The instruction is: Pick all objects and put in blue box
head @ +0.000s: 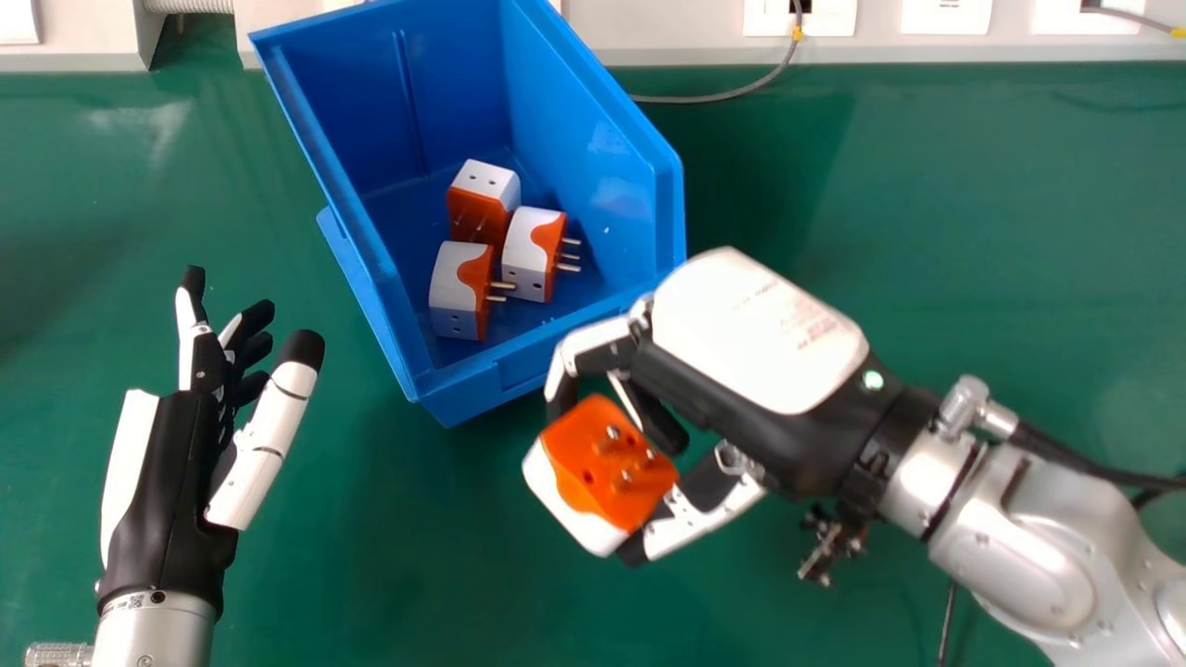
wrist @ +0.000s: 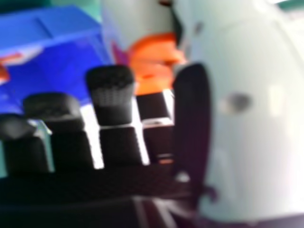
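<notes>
Right hand (head: 760, 333) has its fingers and thumb bent around a plug (head: 607, 468), and holds it above the table (head: 417, 556), near the front corner of the box (head: 473, 394). The fingers cover part of the plug, and its far side is hidden. Inside the box are three more plugs (head: 460, 292), close together; the lower wall may hide some floor. In the right hand view, the held plug (wrist: 152, 61) is cut off and blurred. Left hand (head: 167, 482), with relaxed fingers, is at the left side of the head view.
</notes>
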{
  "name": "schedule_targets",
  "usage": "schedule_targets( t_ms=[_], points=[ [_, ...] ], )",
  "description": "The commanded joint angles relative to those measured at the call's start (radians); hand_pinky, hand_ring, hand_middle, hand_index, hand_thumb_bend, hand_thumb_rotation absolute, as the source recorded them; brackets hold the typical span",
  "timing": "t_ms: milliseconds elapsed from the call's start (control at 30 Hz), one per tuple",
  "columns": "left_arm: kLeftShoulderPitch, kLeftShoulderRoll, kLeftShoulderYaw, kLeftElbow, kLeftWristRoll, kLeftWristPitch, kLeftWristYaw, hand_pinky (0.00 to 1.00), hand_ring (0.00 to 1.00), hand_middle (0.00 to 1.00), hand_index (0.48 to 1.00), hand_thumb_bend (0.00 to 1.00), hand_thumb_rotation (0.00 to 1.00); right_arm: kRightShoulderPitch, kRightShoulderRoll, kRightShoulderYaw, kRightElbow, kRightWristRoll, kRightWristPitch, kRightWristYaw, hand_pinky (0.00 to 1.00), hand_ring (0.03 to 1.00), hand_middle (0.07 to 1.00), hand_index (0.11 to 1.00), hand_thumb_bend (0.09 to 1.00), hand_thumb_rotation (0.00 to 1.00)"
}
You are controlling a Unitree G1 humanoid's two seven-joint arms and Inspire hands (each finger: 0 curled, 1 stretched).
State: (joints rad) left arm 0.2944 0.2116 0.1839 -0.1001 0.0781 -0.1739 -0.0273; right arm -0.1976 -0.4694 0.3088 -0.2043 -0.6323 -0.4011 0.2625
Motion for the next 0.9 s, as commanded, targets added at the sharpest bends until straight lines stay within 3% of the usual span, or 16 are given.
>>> schedule_targets(
  t_ms=[0,267,667,867],
  points=[
    [-0.01,0.006,0.003,-0.004,0.005,-0.027,0.003,0.9,0.92,0.93,0.925,0.6,0.85,-0.067,0.029,-0.017,-0.002,0.021,0.002,-0.019,0.05,0.092,0.164,0.469,0.487,0.15],
    [-0.016,0.006,0.001,0.005,0.006,-0.033,0.004,0.9,0.92,0.94,0.925,0.61,0.85,-0.224,0.114,0.001,0.106,-0.061,0.013,-0.092,0.05,0.104,0.181,0.469,0.489,0.15],
    [-0.009,0.003,-0.001,0.006,0.01,-0.044,0.011,0.9,0.92,0.94,0.925,0.61,0.85,-0.512,0.224,0.054,0.414,-0.183,0.058,-0.255,0.07,0.127,0.207,0.469,0.49,0.15],
    [-0.001,0.0,0.001,0.006,0.003,-0.045,0.009,0.9,0.92,0.94,0.925,0.61,0.85,-0.647,0.26,0.092,0.587,-0.226,0.088,-0.312,0.07,0.125,0.212,0.469,0.493,0.15]
  ],
)
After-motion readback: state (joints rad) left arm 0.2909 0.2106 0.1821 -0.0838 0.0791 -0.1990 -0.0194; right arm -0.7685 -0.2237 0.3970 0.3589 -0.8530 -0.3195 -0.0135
